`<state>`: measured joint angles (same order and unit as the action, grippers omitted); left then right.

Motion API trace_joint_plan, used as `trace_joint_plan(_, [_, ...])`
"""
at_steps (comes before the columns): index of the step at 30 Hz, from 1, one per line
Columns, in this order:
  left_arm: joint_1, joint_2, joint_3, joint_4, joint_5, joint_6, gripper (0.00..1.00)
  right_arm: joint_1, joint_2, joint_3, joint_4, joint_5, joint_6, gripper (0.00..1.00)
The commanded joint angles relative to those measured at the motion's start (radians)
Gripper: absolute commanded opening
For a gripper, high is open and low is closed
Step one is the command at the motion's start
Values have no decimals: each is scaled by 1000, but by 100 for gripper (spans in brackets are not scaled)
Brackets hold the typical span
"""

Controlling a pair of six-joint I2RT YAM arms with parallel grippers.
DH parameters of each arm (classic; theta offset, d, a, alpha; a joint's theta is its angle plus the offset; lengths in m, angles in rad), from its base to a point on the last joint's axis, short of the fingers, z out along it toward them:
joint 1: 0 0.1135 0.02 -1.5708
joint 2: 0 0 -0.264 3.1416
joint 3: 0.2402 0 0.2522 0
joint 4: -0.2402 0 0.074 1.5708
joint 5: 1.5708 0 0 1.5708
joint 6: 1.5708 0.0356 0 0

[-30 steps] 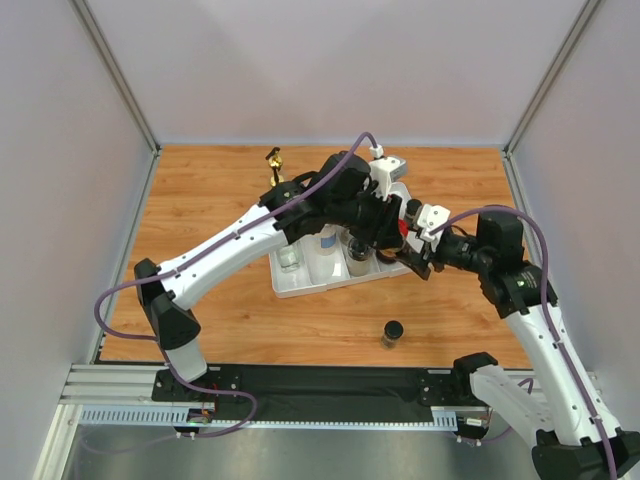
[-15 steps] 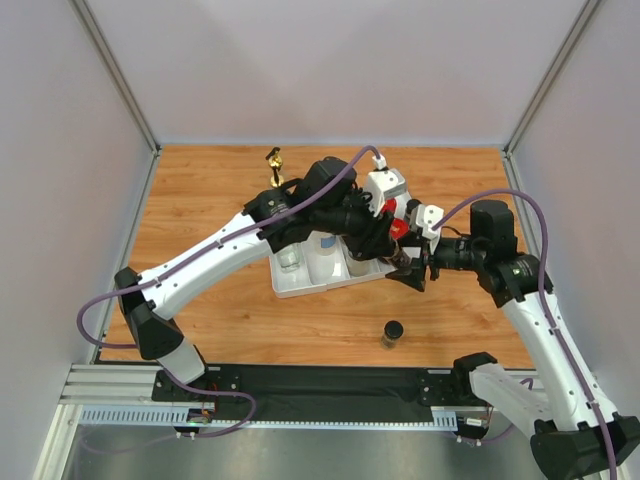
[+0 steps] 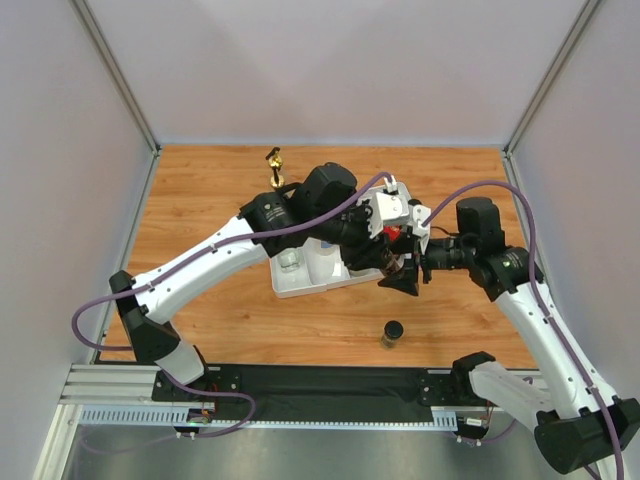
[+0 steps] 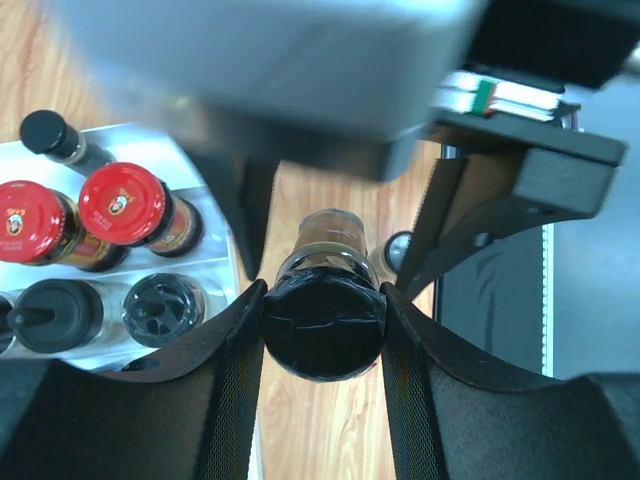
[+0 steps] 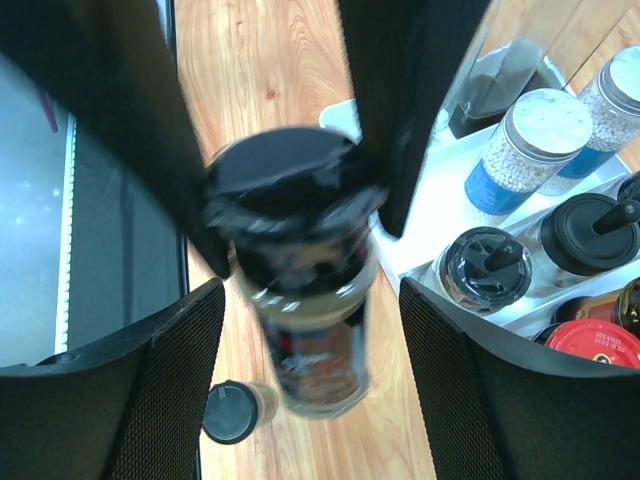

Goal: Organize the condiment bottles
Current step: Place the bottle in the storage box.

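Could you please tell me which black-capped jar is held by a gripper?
The jar clamped in the left gripper, just off the tray; the rest sit in the tray, except a lone jar standing on the table.

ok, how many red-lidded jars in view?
2 red-lidded jars, both in the white tray, side by side: one, the other beside it. More may be hidden.

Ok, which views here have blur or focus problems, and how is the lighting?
Right wrist view: the black-capped jar in the middle is smeared, while the silver-lidded jars in the white tray are crisp. Left wrist view: a pale grey block across the top is far out of focus; the red-lidded jars are sharp. Top view: even light, no glare, everything sharp.
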<state>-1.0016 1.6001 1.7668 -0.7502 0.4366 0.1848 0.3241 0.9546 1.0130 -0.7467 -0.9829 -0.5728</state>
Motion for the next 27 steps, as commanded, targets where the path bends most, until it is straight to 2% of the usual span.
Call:
trace_joint_plan(1, [-25, 18, 69, -46, 31, 93, 8, 24, 18, 50, 27, 27, 30, 72])
trace_joint_plan(4, [-29, 27, 86, -61, 28, 102, 8, 44, 32, 49, 23, 52, 25, 70])
trace_joint_plan(12, [-37, 57, 135, -129, 14, 146, 8, 76, 38, 58, -14, 115, -22, 58])
trace_joint_plan(20, [-45, 63, 118, -133, 1, 157, 9, 79, 30, 56, -16, 104, -33, 46])
trace_joint_plan(24, [-54, 73, 118, -144, -6, 166, 9, 79, 35, 64, -29, 107, -42, 49])
trace_joint_plan(26, [-55, 77, 120, -147, -10, 168, 9, 79, 35, 64, -33, 110, -47, 60])
trace_joint_plan(27, [-57, 80, 122, -149, -10, 170, 9, 79, 33, 62, -34, 113, -48, 61])
